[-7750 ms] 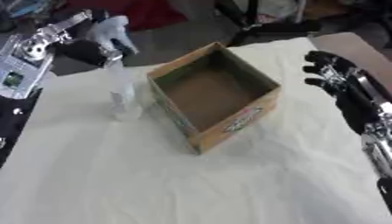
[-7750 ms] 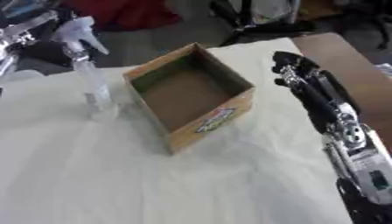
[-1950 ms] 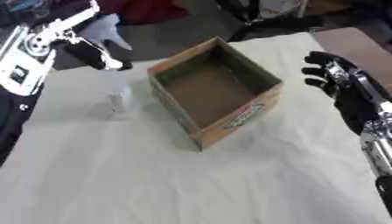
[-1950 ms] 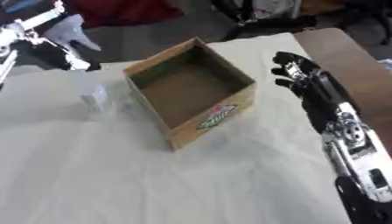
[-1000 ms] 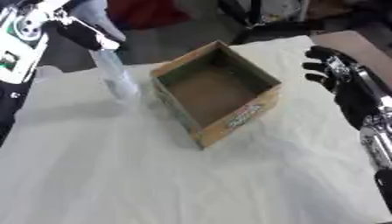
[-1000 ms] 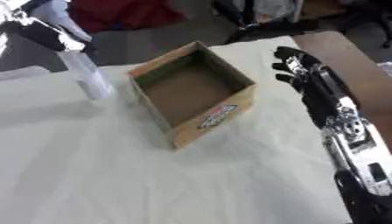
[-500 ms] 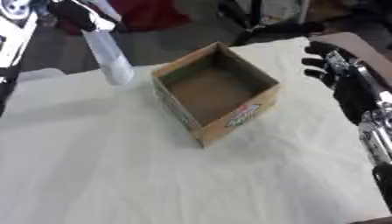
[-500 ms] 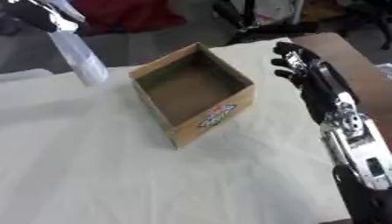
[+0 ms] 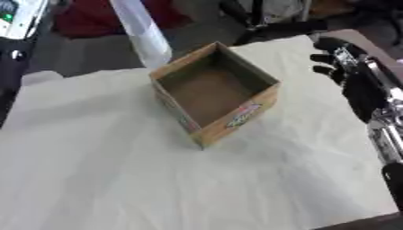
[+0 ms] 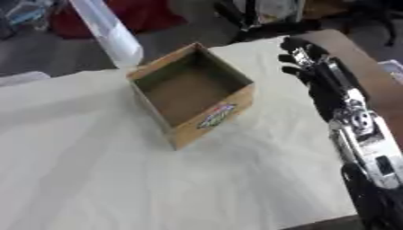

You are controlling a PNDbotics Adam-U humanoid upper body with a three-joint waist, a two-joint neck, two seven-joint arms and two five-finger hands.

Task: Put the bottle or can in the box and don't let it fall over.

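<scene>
A: One counter (image 9: 94, 179) under a pale cloth; cardboard box (image 9: 214, 99) standing on it, mouth up, its floor bare.

B: Right robot hand (image 10: 308, 60)?

A: At the far right edge of the counter, fingers straight and spread, apart from the box, touching nothing.

B: Bottle?

A: Clear bottle (image 9: 143, 32), in the air, tilted, lower end just behind the box's far-left corner. Its top runs out of view.

B: Left robot hand?

A: Mostly out of view; holding the bottle.
</scene>
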